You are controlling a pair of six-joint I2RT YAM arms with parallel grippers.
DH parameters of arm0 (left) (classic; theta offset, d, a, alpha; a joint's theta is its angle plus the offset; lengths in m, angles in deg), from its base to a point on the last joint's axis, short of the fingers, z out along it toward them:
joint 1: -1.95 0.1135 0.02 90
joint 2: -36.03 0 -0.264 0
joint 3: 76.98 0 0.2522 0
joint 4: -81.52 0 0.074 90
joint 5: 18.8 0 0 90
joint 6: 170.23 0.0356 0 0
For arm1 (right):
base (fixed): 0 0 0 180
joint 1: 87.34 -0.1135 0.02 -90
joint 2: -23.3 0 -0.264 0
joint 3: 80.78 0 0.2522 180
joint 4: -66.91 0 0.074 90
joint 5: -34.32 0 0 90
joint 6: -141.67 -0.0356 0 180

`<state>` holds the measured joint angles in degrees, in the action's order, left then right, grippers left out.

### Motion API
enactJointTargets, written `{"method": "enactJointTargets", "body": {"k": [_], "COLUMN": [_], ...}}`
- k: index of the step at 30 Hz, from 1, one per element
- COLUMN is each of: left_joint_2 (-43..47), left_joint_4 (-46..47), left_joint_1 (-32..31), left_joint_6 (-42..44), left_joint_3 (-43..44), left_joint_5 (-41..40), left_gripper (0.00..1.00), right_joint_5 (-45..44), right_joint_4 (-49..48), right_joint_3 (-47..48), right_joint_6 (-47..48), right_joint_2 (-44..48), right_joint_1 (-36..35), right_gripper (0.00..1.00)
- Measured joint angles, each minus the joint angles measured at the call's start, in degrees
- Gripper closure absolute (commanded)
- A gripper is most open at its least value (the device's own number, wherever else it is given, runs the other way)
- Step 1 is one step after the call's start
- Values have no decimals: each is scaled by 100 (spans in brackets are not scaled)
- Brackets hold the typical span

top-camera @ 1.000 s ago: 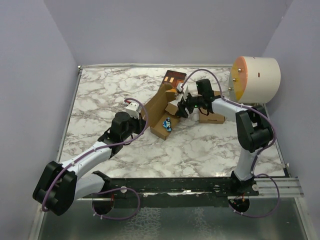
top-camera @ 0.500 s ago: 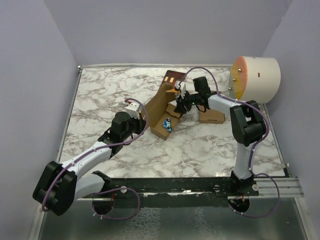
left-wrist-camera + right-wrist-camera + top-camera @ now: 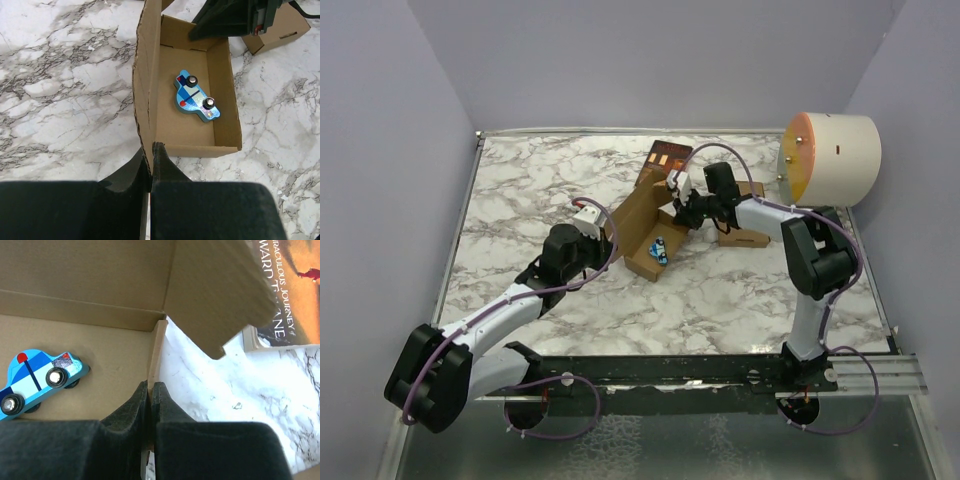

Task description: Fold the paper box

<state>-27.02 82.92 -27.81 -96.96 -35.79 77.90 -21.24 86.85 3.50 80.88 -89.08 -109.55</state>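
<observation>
Brown paper box (image 3: 186, 131) is pinched by left pincer (image 3: 151, 150) and right pincer (image 3: 150, 388).

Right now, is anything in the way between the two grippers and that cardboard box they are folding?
Nothing visible is. The left gripper is shut on a side wall of the paper box, and the right gripper is shut on an end wall. Only a toy car lies inside, on the box floor, apart from both.

Resting on the white, grey-veined marble tabletop (image 3: 520, 190): open brown cardboard box (image 3: 634, 210) sitting near centre, small flat brown carton (image 3: 745, 237) lying at three o'clock, red-brown picture-cover book (image 3: 667, 155) at twelve.
</observation>
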Motion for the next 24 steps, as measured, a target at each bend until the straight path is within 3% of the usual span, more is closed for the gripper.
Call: {"method": "enactJointTargets", "body": {"k": [4,8,13,19,21,24], "left_joint_2": [15,17,15,15,17,17], "left_joint_4": [-28,-57,-57,-57,-57,-61], "left_joint_1": [0,0,0,0,0,0], "left_joint_6": [2,20,42,42,42,37], "left_joint_3": [0,0,0,0,0,0], "left_joint_5": [79,105,199,291,295,319], "left_gripper": [100,100,100,100,100,100], "right_joint_5": [-699,-1217,-1379,-1464,-1482,-1637], "right_joint_4": [-304,-393,-332,-275,-278,-308], "right_joint_3": [-483,-863,-1241,-1311,-1309,-1309], "right_joint_6": [-55,-103,-85,-90,-87,-92], "right_joint_2": [356,686,922,920,918,914], "right_joint_1": [-240,-439,-452,-455,-455,-474], "right_gripper": [99,82,80,84,97,99]}}
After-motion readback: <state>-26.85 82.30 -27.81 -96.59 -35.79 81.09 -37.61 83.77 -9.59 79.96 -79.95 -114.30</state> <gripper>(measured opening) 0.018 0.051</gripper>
